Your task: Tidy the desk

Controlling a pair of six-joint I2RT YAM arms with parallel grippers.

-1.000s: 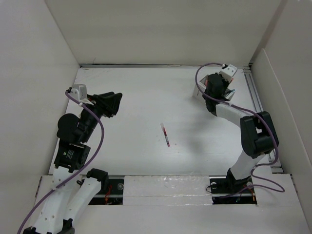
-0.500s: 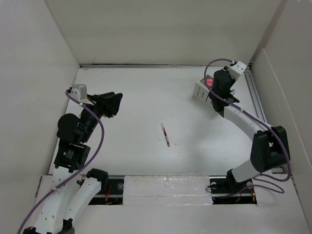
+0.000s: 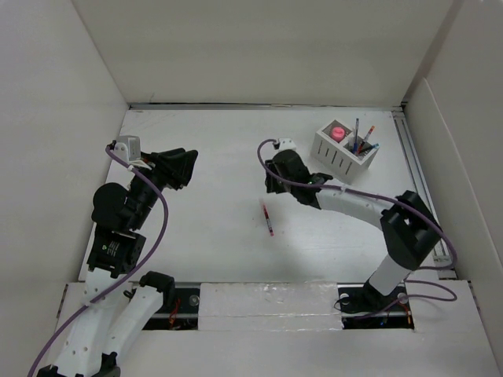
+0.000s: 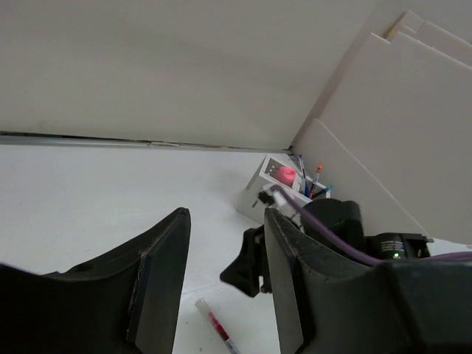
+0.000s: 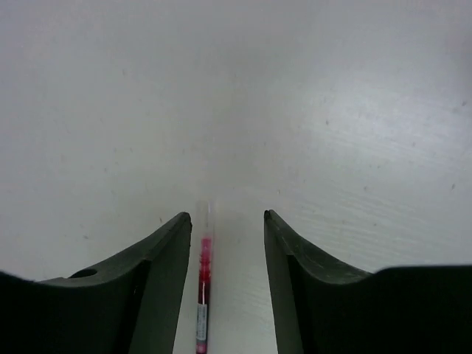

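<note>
Pen (image 5: 203, 287) between right jaws, wrist view

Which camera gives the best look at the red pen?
Right wrist: the red pen lies close up, red ink plain. Top view shows it whole but small; left wrist catches only part at the bottom edge.

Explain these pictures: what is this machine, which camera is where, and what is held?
Two robot arms stand at the near edge of a white desk. The overhead picture looks down on both; the other two come from cameras on each wrist, so the prongs are that arm's own fingers. A red pen lies mid-desk, and an organizer box with pens stands at the far right. The right gripper hovers open over the pen; the left gripper is open and empty. Nothing is held.
</note>
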